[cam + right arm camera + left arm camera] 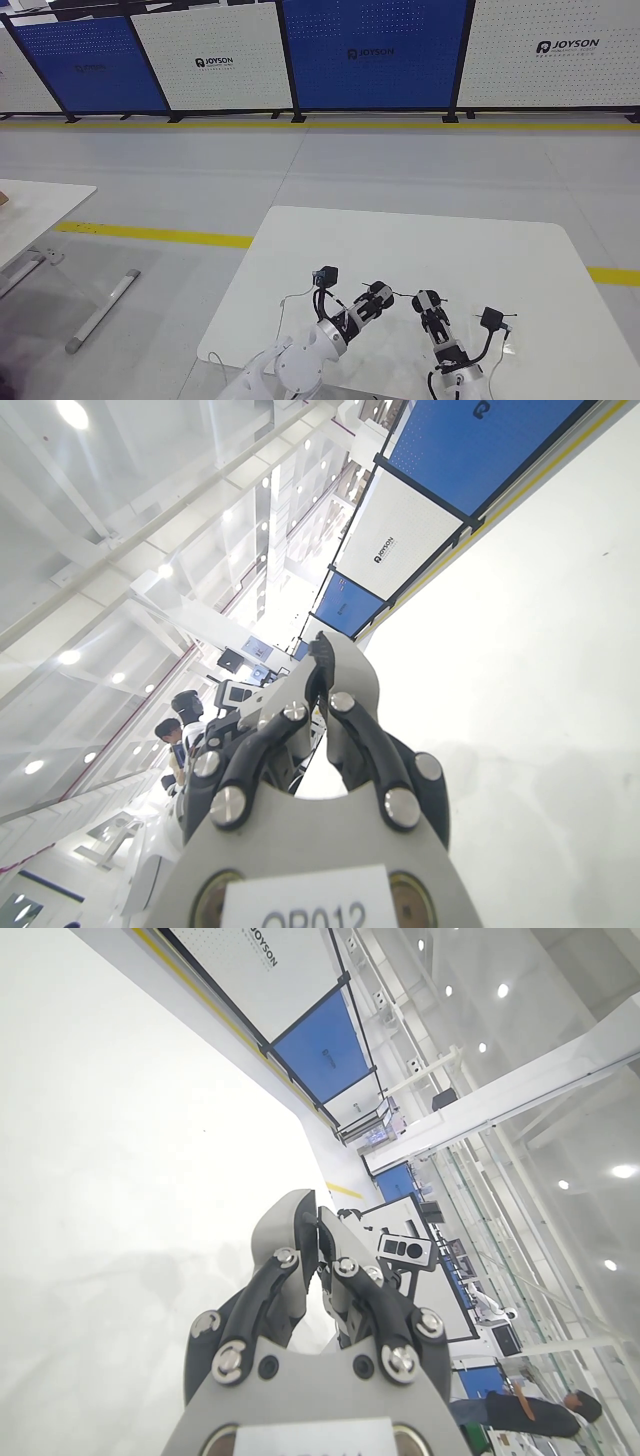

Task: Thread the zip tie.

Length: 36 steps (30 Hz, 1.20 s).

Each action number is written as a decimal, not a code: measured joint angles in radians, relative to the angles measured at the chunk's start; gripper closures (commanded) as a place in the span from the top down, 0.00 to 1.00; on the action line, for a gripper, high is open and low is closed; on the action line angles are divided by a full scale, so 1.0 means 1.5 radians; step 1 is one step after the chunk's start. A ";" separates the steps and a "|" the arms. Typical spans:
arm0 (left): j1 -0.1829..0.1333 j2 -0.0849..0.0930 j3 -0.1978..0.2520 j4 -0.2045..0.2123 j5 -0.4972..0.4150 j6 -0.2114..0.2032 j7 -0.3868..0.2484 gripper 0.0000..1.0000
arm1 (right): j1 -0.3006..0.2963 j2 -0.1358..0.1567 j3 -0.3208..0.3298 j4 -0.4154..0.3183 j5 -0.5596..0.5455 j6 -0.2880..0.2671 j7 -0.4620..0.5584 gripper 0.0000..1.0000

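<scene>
My two grippers meet above the near part of the white table (420, 240). A thin dark zip tie (402, 295) spans the short gap between them. My left gripper (381, 291) is shut, and in the left wrist view a small black stub of the zip tie (306, 1217) sticks out from between the closed fingertips of that gripper (316, 1210). My right gripper (424, 299) is shut as well; in its own view the fingertips (317, 647) are pressed together on a small black piece at the very tip. Part of the tie is hidden by the fingers.
The table's far half is bare white surface, with rounded corners and grey floor around it. A second white table (30, 215) stands off to the left. Blue and white partition panels (370, 55) line the back, behind a yellow floor line.
</scene>
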 measured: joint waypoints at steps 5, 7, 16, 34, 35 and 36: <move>0.002 0.000 0.003 -0.003 0.015 -0.011 -0.005 0.00 | -0.001 0.001 -0.001 -0.002 0.011 0.000 0.019 0.00; 0.004 0.001 0.005 -0.006 0.025 -0.016 -0.007 0.00 | -0.001 0.003 0.003 -0.004 0.023 0.000 0.035 0.00; 0.010 0.002 0.007 -0.014 0.055 -0.005 -0.002 0.00 | -0.006 0.007 0.018 -0.014 0.043 0.000 0.058 0.00; 0.009 0.001 0.008 -0.018 0.071 0.007 -0.003 0.30 | -0.008 0.008 0.016 -0.014 0.029 0.000 0.059 0.00; 0.009 0.001 0.008 -0.018 0.073 0.009 -0.003 0.30 | -0.008 0.008 0.016 -0.014 0.027 0.000 0.057 0.00; 0.008 0.001 0.009 -0.018 0.075 0.010 -0.002 0.29 | -0.008 0.008 0.016 -0.013 0.026 0.000 0.055 0.00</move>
